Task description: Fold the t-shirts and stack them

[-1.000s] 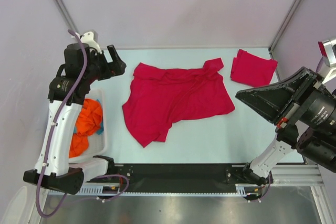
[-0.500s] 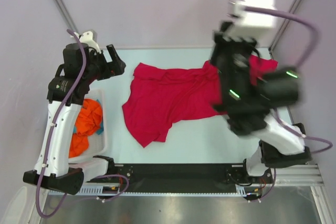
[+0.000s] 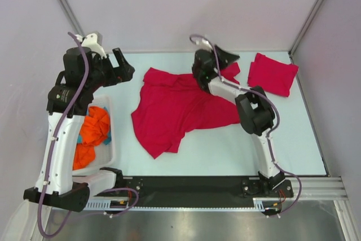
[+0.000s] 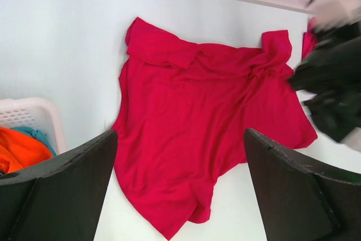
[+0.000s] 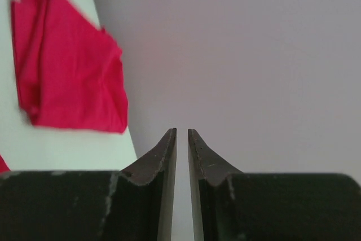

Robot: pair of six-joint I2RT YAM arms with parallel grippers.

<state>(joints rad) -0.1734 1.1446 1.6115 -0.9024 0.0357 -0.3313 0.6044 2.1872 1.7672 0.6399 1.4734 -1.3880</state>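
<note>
A crimson t-shirt (image 3: pixel 186 108) lies spread and rumpled in the middle of the table, also seen in the left wrist view (image 4: pixel 208 117). A second t-shirt (image 3: pixel 272 74), folded into a small square, rests at the back right (image 5: pixel 67 77). My left gripper (image 3: pixel 125 67) hovers wide open above the table, left of the spread shirt's upper left corner, with nothing between its fingers (image 4: pixel 177 139). My right gripper (image 3: pixel 228 57) is above the spread shirt's upper right sleeve and points toward the side wall. Only a narrow slit separates its fingers (image 5: pixel 182 134), and nothing is in it.
A white basket (image 3: pixel 110 139) with orange and teal cloth (image 3: pixel 93 128) stands at the left edge, beside the left arm. Lilac walls close the back and both sides. A black rail runs along the near edge (image 3: pixel 192 184).
The right arm swung from the far right edge over the folded shirt to the spread shirt's upper right sleeve. Its jaws parted slightly. The left arm barely moved.
</note>
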